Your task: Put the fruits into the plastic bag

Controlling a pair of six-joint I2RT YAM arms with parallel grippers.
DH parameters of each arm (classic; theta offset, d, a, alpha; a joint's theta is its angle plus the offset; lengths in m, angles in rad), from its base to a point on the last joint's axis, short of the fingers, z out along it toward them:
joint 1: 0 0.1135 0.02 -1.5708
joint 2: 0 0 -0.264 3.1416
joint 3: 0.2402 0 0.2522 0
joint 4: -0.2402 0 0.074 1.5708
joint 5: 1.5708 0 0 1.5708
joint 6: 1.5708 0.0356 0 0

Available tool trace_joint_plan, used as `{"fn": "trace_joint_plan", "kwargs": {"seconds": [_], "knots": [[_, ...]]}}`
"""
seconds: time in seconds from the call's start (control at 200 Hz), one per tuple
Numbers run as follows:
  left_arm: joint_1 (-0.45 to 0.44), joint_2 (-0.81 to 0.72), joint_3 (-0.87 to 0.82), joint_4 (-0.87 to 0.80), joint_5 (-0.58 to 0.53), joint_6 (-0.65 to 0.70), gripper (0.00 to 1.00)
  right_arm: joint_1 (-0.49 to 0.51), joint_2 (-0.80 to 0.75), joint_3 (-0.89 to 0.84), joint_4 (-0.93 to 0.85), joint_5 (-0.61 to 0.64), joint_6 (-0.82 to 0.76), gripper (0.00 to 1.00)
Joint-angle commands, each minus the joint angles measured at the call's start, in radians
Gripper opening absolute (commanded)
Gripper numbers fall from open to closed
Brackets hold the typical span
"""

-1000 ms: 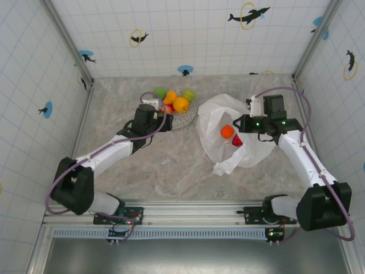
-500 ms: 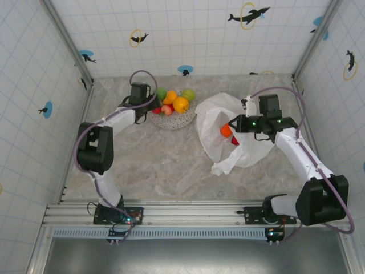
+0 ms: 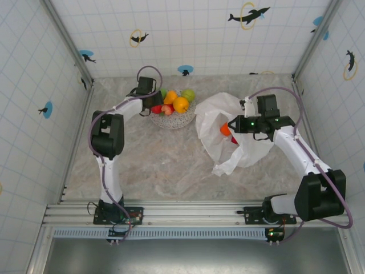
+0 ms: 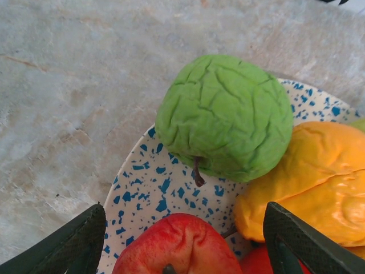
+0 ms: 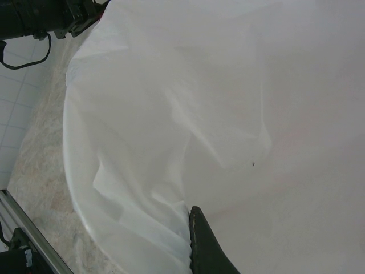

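Left claw [image 4: 183, 212] is spread above the plate [image 4: 151, 182], a red fruit [image 4: 177, 248] between its jaws and a green fruit [image 4: 225, 117] just beyond. Right claw [image 3: 232, 124] is pressed together, pinching the plastic bag [image 3: 212, 113].

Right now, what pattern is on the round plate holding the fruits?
The round plate is off-white with blue flecks, clearest in the left wrist view.

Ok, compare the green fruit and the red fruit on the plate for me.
The green fruit is deeply wrinkled, the red fruit smoother. In the left wrist view the red fruit shows between the open fingers of the left gripper, the green fruit beyond them. The green fruit's stem points sideways, the red fruit's faces the camera. Both rest on the blue-speckled plate.
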Motion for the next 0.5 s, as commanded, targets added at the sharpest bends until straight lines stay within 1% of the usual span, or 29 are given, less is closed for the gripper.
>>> {"fn": "trace_joint_plan", "kwargs": {"seconds": [0.0,0.18,0.495], "knots": [[0.005,0.023,0.04,-0.045,0.009,0.011,0.71,0.004,0.009,0.018,0.012,-0.001,-0.015,0.0],[0.005,0.033,0.039,-0.061,0.006,0.017,0.65,0.006,0.005,0.016,0.009,0.004,-0.016,0.0],[0.005,0.028,0.032,-0.075,0.017,0.02,0.66,0.005,0.006,0.015,0.007,0.008,-0.019,0.0]]}}
